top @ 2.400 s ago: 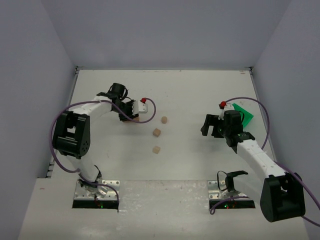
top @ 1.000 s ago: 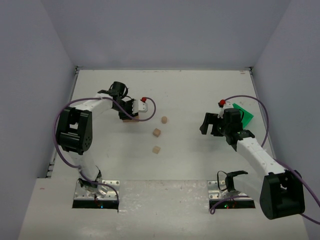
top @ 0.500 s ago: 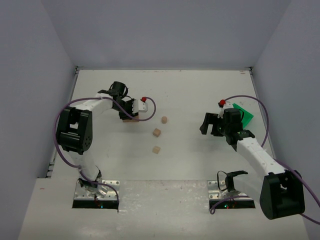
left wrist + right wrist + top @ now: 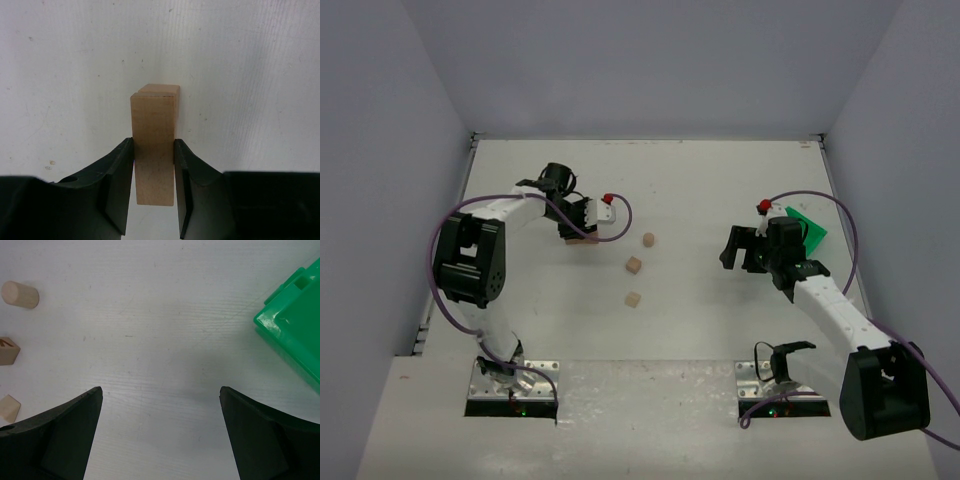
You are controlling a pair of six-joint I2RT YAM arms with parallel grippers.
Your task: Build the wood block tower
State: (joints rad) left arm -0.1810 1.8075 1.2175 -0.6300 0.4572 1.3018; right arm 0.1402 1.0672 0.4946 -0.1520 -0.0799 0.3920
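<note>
Hovering over the white table, just left of the green bin, with right gripper jaws spread wide on nothing. Clamping the left gripper, well left of the bin, tight onto the long wooden bar. Leaving three small blocks loose between bar and bin

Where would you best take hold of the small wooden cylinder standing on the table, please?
Grip the cylinder across its curved side, coming straight down from above. It stands on end, so a grip on the curved flank would probably let it roll or slip.
</note>
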